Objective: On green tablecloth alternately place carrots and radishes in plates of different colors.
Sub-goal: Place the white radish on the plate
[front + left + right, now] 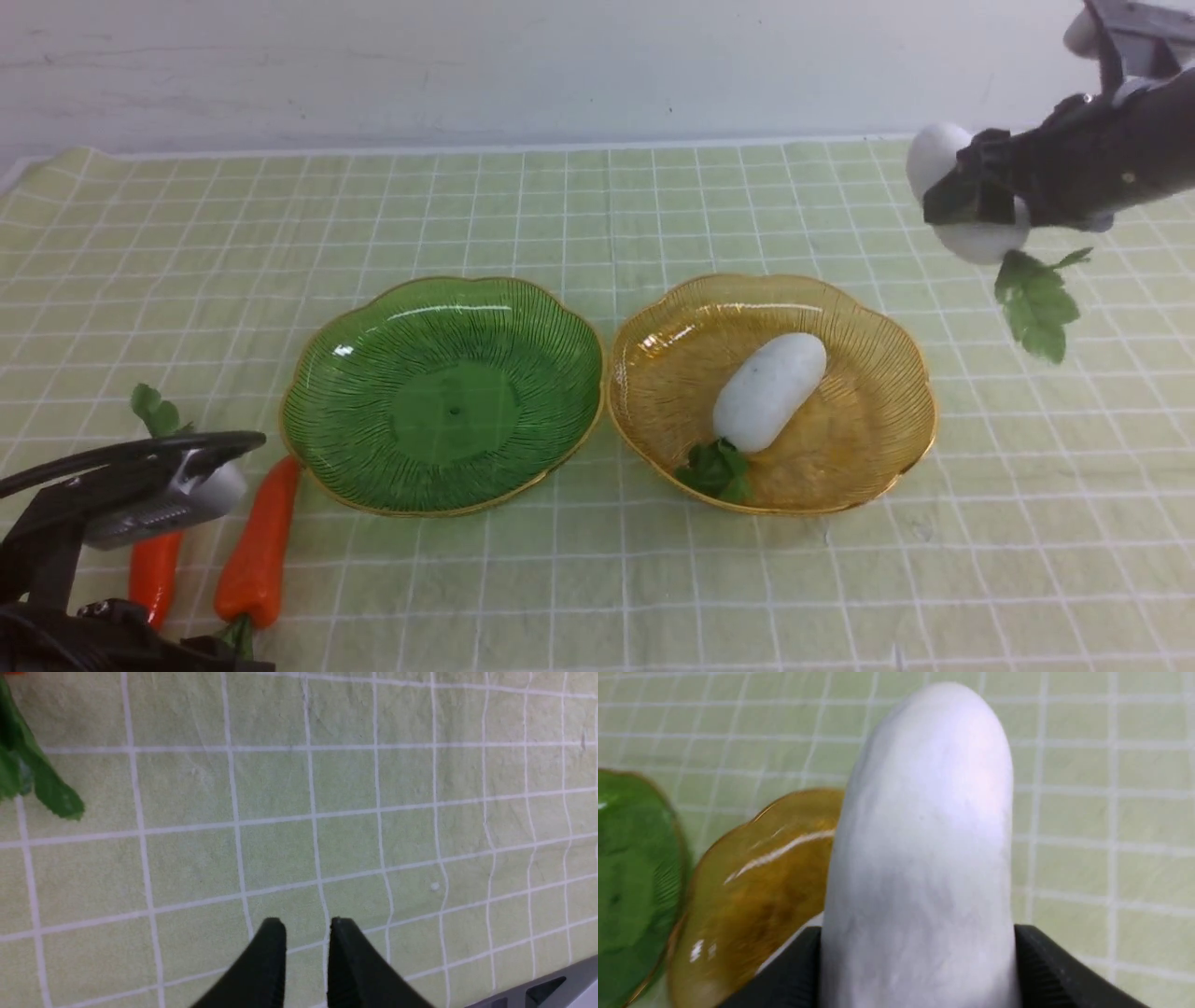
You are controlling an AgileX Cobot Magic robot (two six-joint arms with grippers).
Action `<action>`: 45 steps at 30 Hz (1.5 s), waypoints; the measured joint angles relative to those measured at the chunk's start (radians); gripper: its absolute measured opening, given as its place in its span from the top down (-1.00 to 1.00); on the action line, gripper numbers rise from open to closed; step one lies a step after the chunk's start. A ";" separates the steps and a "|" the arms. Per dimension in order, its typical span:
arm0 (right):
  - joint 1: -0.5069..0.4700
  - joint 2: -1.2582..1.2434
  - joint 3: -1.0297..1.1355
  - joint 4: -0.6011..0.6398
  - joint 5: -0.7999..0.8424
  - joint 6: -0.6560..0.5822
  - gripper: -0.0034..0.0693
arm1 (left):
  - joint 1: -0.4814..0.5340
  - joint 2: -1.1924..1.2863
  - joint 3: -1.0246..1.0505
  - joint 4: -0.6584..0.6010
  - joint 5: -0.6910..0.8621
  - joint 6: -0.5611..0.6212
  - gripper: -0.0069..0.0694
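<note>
- Right hand [976, 191] pinches a plump white toy radish [920, 835] above the pale green grid-lined tablecloth [560, 205].
- Left hand [306, 933] is barely parted and empty.
- A white wall [467, 65] stands beyond both.

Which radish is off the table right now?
The radish clamped by the right gripper, airborne just past the right rim of the amber plate; the other radish lies inside that plate.

Lab tabletop: gridded cloth [597, 215], bare wall [467, 65]
</note>
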 joint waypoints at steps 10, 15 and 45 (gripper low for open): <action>0.102 0.122 0.015 0.011 0.061 0.043 -0.46 | 0.000 0.000 0.000 0.025 -0.029 0.013 0.50; 0.117 0.160 0.013 0.012 0.048 0.098 -0.92 | 0.000 0.000 0.000 0.043 -0.029 0.014 0.42; 0.044 -0.398 0.089 -0.300 0.365 0.352 0.91 | 0.000 0.051 -0.128 0.549 -0.248 -0.470 -0.14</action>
